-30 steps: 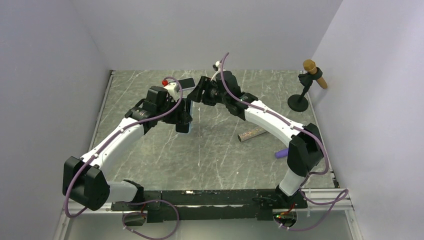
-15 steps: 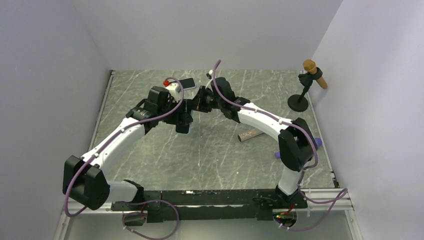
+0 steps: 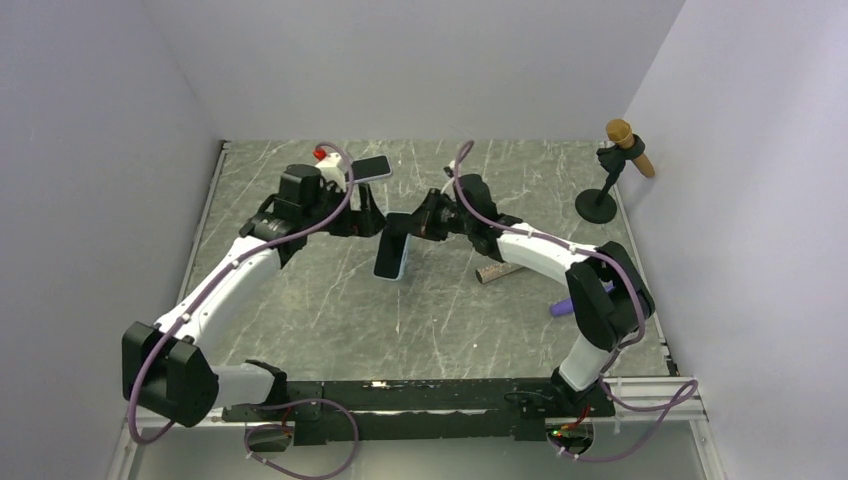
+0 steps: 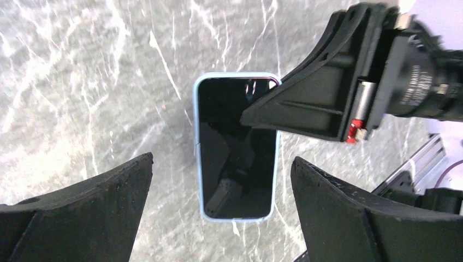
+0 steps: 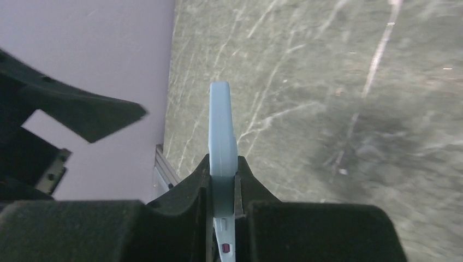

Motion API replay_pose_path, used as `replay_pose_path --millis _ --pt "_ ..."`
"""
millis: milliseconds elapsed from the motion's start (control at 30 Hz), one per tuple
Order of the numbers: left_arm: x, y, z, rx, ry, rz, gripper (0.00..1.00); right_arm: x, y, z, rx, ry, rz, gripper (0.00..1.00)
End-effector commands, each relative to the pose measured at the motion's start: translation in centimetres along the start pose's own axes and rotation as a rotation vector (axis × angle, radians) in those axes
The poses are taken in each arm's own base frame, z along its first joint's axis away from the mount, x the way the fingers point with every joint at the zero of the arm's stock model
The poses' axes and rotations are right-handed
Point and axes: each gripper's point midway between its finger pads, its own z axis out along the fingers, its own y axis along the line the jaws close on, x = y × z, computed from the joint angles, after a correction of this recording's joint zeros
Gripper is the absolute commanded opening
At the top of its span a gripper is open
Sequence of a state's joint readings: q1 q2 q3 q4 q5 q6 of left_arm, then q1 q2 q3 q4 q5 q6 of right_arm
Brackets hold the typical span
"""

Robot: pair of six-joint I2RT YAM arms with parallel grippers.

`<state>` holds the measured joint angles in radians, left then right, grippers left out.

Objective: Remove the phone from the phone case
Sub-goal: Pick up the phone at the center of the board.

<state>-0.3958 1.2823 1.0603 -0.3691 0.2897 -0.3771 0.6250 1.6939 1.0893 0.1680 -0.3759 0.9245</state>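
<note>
The phone (image 4: 236,147), with a black screen and a light blue case (image 4: 197,164) around it, hangs in the air over the marble table. My right gripper (image 5: 223,169) is shut on its upper edge, and the case edge (image 5: 220,125) shows between the fingers. In the top view the phone (image 3: 392,258) hangs below the right gripper (image 3: 414,226). My left gripper (image 4: 221,161) is open and empty. Its fingers stand wide on either side of the phone without touching it. It sits just left of the phone in the top view (image 3: 366,214).
A rough metallic cylinder (image 3: 503,267) and a purple object (image 3: 563,306) lie by the right arm. A microphone on a black stand (image 3: 603,190) is at the back right. A dark phone-like slab (image 3: 372,167) lies at the back. Walls close three sides.
My right gripper closed on the cased phone and carried it right and toward the near side. My left gripper let go, opened and drew back to the left.
</note>
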Motion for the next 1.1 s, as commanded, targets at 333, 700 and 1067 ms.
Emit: replay_pose_path --millis 333,700,1067 --pt "-4.4 -6.4 -3.2 0.504 -0.17 0.016 0.83 -10.2 2.7 -13.3 -0.161 -0.359 -0.083 0.0" --pt "-1.6 -12.9 -4.6 0.968 -0.059 0.005 0.71 -10.7 6.6 -18.4 -0.336 -0.474 -0.13 0.0" --pt "-0.3 -13.0 -3.3 0.935 0.008 0.007 0.59 -10.5 8.0 -20.1 -0.439 -0.516 -0.102 0.0"
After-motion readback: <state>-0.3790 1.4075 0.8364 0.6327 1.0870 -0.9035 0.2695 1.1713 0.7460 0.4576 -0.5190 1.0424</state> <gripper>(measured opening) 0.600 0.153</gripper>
